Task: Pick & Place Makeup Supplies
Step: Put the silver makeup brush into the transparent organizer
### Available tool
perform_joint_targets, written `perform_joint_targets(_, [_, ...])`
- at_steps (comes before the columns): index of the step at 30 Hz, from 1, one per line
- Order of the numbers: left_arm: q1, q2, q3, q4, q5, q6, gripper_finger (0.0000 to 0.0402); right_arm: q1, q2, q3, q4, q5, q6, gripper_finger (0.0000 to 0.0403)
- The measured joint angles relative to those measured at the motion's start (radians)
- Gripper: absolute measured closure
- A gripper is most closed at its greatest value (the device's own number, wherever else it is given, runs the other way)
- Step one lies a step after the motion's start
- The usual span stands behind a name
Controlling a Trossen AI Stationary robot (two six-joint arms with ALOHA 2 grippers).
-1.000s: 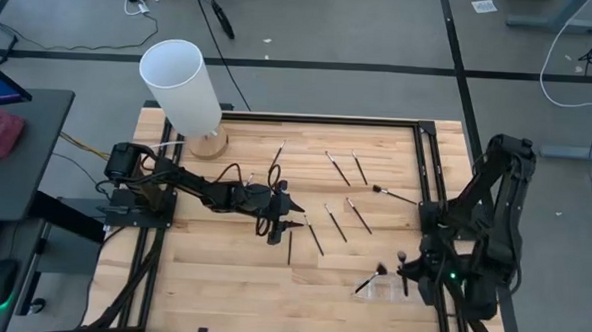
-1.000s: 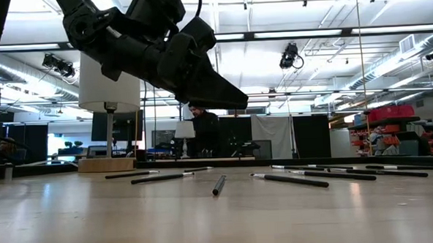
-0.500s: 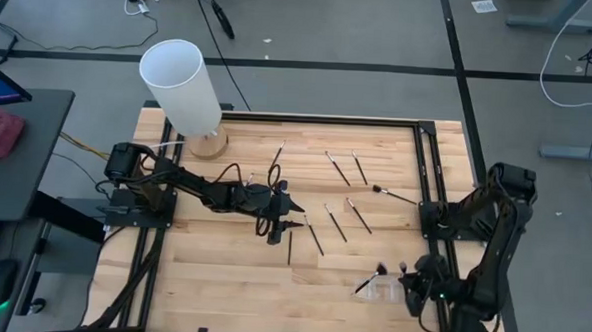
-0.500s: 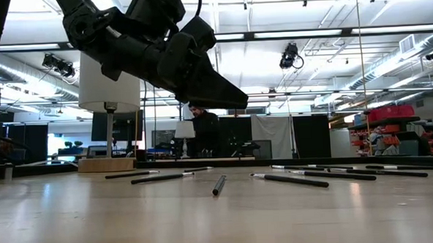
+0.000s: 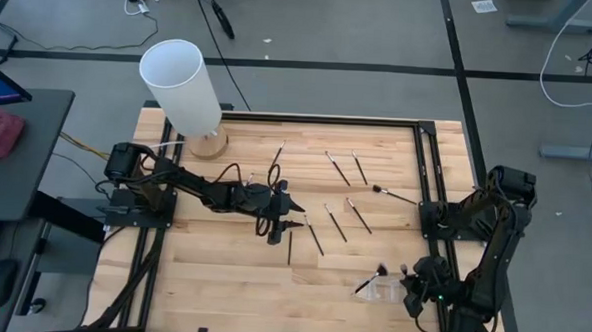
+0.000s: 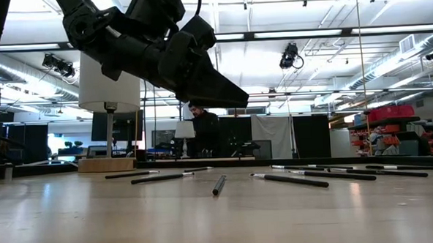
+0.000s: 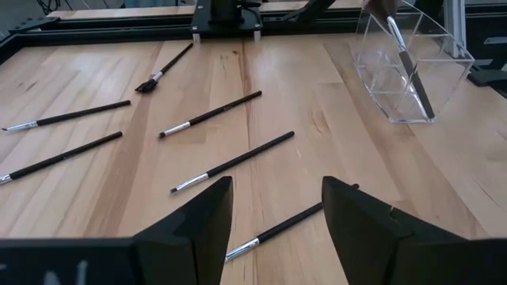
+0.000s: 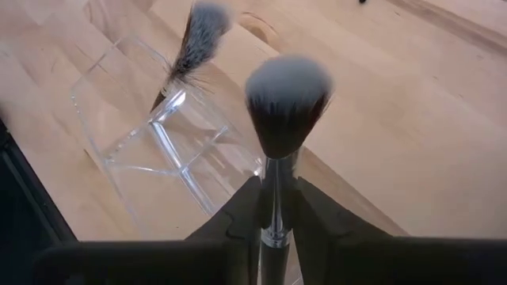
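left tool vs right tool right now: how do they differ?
Left tool is open and empty; right tool is shut on a fluffy brush. Left hangs over mid-table above a thin brush; right sits at the table's right edge by the clear organizer. Both have dark fingers.

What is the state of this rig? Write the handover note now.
Left claw: open, empty, hovering over mid-table with a loose brush right under it.
Right claw: shut on a fluffy brush, upright by the clear box near the right arm's base.
Done: one brush stands in the box.
Left: box the fluffy brush, then about eight brushes scattered on the table.
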Motion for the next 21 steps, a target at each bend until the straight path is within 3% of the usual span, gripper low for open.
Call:
perform_joint_targets(14, [0.000, 0.000, 0.000, 0.000, 0.000, 0.000, 0.0204, -0.016, -0.010, 0.000, 0.003, -0.044, -0.019, 0.0317])
perform_joint_targets(21, [0.000, 0.000, 0.001, 0.023, 0.000, -0.001, 0.0204, -0.017, -0.129, 0.000, 0.007, -0.124, -0.009, 0.0316])
